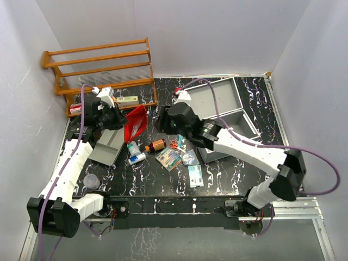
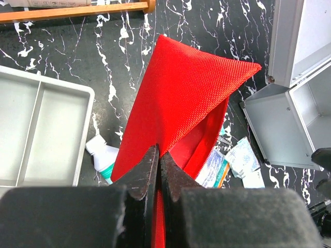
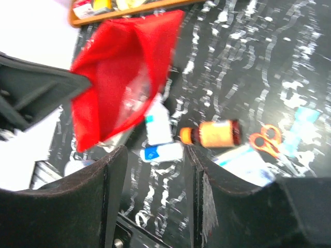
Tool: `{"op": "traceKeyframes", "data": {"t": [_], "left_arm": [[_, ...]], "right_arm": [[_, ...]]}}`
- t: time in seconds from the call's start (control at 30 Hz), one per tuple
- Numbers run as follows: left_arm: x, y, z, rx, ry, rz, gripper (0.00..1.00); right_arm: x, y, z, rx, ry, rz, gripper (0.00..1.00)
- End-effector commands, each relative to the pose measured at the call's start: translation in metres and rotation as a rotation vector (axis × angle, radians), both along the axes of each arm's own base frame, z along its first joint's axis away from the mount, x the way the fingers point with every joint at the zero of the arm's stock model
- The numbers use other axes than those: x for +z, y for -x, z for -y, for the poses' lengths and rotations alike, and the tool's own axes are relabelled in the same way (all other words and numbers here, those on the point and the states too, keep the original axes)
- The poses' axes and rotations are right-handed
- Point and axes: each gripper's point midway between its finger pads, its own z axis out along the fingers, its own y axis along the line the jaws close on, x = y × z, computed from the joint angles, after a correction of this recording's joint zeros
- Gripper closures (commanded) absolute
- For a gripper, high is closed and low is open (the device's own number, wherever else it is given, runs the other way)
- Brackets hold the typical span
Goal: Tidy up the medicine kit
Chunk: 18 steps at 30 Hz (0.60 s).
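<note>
Black marbled surface (image 1: 234, 174), medicine kit (image 1: 223, 98) open upper right; left fingers (image 2: 147, 175) pinch red pouch (image 2: 191, 103), right fingers (image 3: 111, 201) spread just beside it.

Left gripper (image 1: 122, 120) holds red pouch (image 1: 137, 124) over marbled table (image 1: 234, 175).
Amber bottle (image 1: 156, 145) and orange scissors (image 1: 175, 144) lie near the open medicine kit (image 1: 220, 100).

The medicine kit (image 1: 218, 99), a large silver-grey metal case, lies opened out flat at the far right of the black, white-veined counter (image 1: 234, 179), its two shallow rectangular halves joined edge to edge, the farther half's plain grey inside facing up.
</note>
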Motion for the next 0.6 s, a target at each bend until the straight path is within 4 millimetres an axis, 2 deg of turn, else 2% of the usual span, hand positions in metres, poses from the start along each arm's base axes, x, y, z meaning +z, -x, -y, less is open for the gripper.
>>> {"op": "traceKeyframes", "data": {"t": [0.0, 0.13, 0.23, 0.4, 0.57], "left_arm": [[0.025, 0.003, 0.006, -0.024, 0.024, 0.02, 1.0], [0.027, 0.005, 0.005, -0.013, 0.026, 0.003, 1.0], [0.03, 0.004, 0.004, 0.0, 0.031, 0.005, 1.0], [0.036, 0.0, -0.001, 0.033, 0.024, 0.019, 1.0], [0.04, -0.003, -0.011, 0.096, 0.0, 0.043, 1.0]], "right_arm": [[-0.027, 0.009, 0.056, -0.051, 0.122, 0.003, 0.53], [-0.069, 0.027, 0.093, -0.043, 0.271, -0.032, 0.48], [-0.096, 0.039, 0.101, 0.005, 0.345, -0.078, 0.46], [-0.13, 0.055, 0.08, 0.181, 0.399, -0.146, 0.48], [-0.148, 0.058, 0.054, 0.295, 0.481, -0.114, 0.49]]}}
